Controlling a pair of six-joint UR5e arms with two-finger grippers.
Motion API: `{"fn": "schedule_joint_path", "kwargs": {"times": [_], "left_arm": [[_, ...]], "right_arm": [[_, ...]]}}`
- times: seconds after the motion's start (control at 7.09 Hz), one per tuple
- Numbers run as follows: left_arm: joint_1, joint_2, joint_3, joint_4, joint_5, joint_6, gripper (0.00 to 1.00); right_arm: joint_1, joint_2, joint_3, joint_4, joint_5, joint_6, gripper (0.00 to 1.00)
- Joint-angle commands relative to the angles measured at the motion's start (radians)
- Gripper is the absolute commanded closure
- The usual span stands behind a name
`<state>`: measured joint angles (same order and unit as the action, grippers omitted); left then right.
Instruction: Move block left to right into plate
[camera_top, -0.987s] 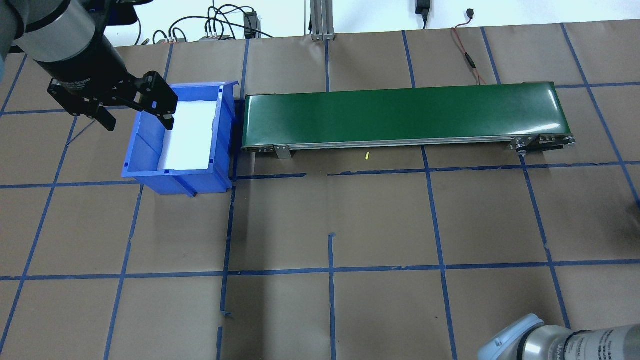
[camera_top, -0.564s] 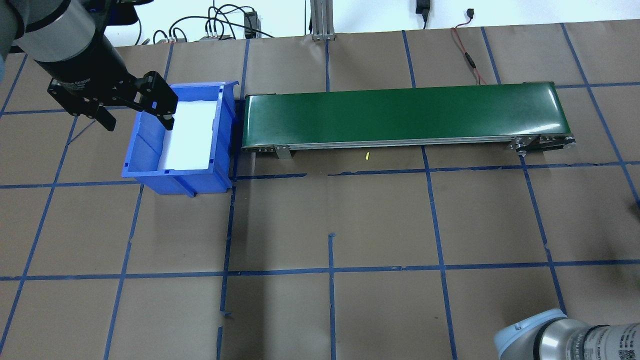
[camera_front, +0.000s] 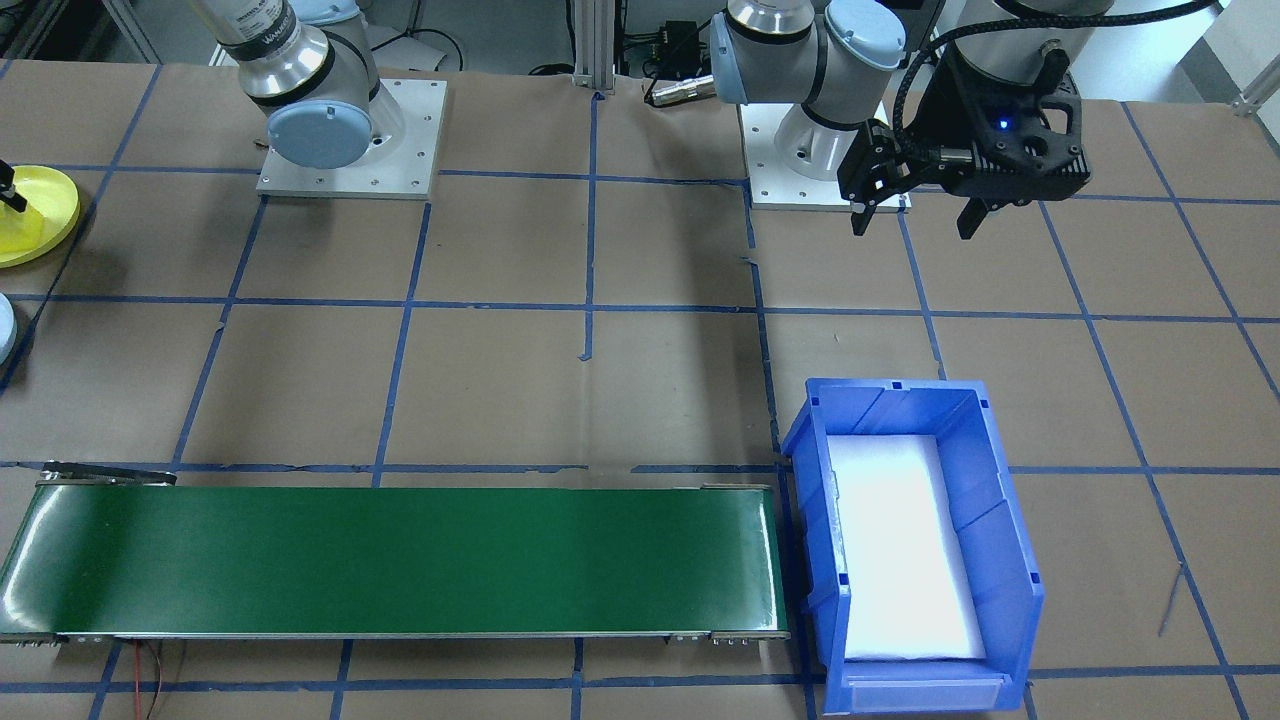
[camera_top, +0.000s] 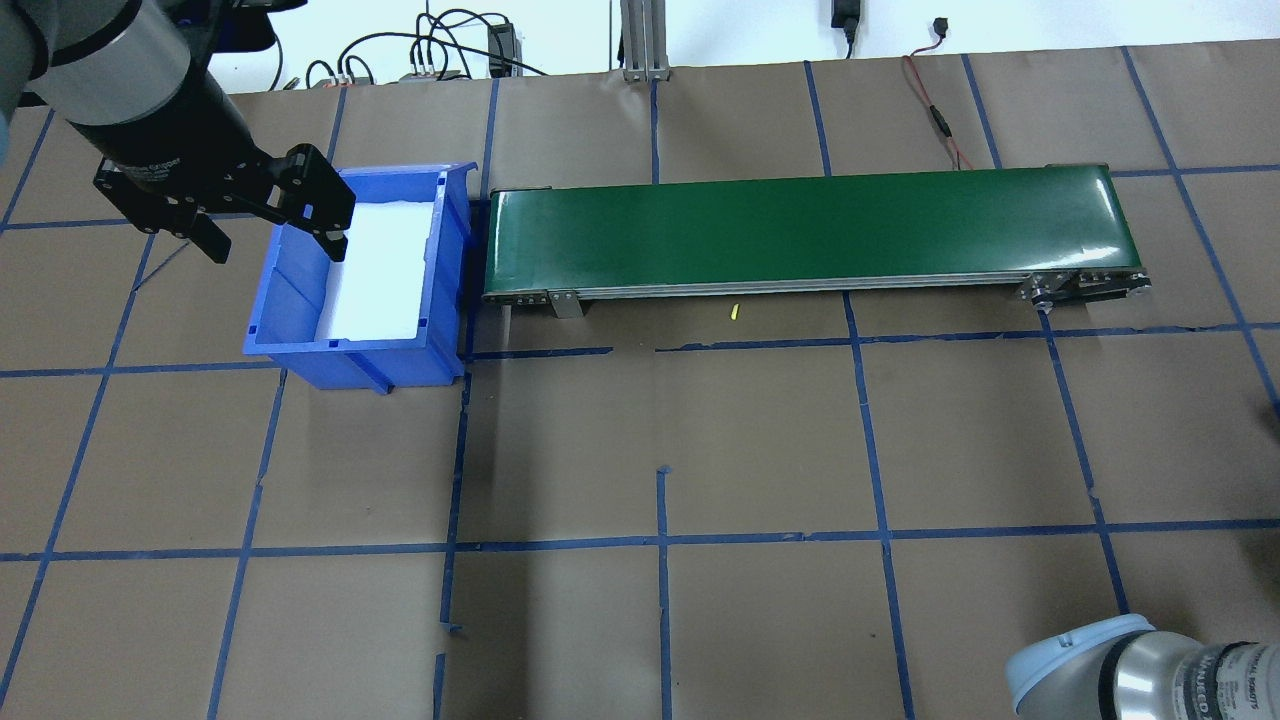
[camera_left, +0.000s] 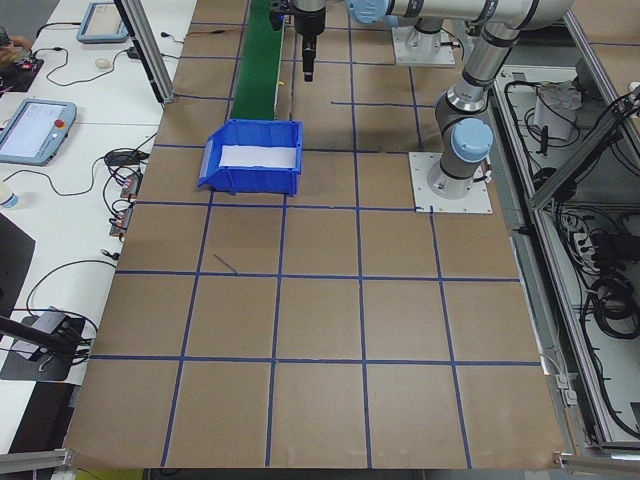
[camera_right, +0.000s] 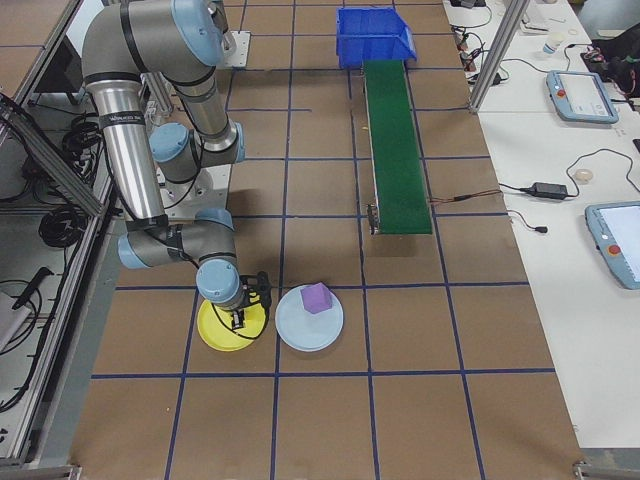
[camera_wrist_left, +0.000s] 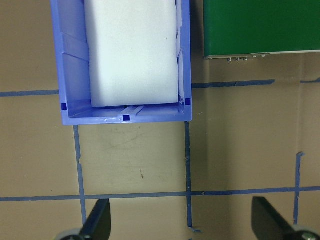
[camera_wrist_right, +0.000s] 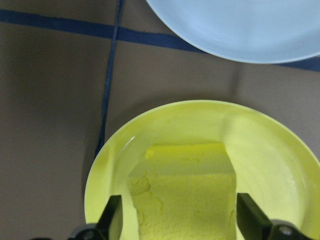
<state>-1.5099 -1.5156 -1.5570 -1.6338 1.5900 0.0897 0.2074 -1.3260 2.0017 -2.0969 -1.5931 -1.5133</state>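
- Front-facing view: the left gripper (camera_front: 912, 212) hangs open and empty over the brown surface (camera_front: 600, 390), back from the blue bin (camera_front: 1010, 560). The bin has a white pad inside and sits just beside the end of the green belt (camera_front: 400, 560). A yellow plate (camera_front: 40, 215) peeks in at the edge.
- Overhead view: the left gripper (camera_top: 270, 235) is spread wide above bare surface near the bin. No plates show here.
- Left side view: the bin (camera_left: 250, 180) and belt (camera_left: 262, 50) look small and far.
- Right side view: only here shows the purple block (camera_right: 316, 298). It sits in the pale blue plate (camera_right: 309, 330), just beside the yellow plate (camera_right: 215, 335).
- Left wrist view: two open fingers (camera_wrist_left: 100, 222), with bare surface between them.
- Right wrist view: the right gripper (camera_wrist_right: 177, 220) is open around a yellow block (camera_wrist_right: 185, 200) lying in the yellow plate.
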Motion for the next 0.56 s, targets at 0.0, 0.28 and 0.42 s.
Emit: {"fn": "schedule_joint_path", "kwargs": {"times": [0.0, 0.28, 0.42], "left_arm": [[0.0, 0.0, 0.0, 0.0, -0.001, -0.001, 0.0], [-0.001, 0.0, 0.0, -0.001, -0.001, -0.001, 0.0], [0.0, 0.0, 0.0, -0.003, 0.002, -0.001, 0.0]], "right_arm": [[0.134, -0.105, -0.017, 0.043, -0.005, 0.151, 0.0], [0.44, -0.13, -0.047, 0.162, 0.011, 0.481, 0.0], [0.628, -0.13, -0.057, 0.155, 0.019, 0.648, 0.0]]}}
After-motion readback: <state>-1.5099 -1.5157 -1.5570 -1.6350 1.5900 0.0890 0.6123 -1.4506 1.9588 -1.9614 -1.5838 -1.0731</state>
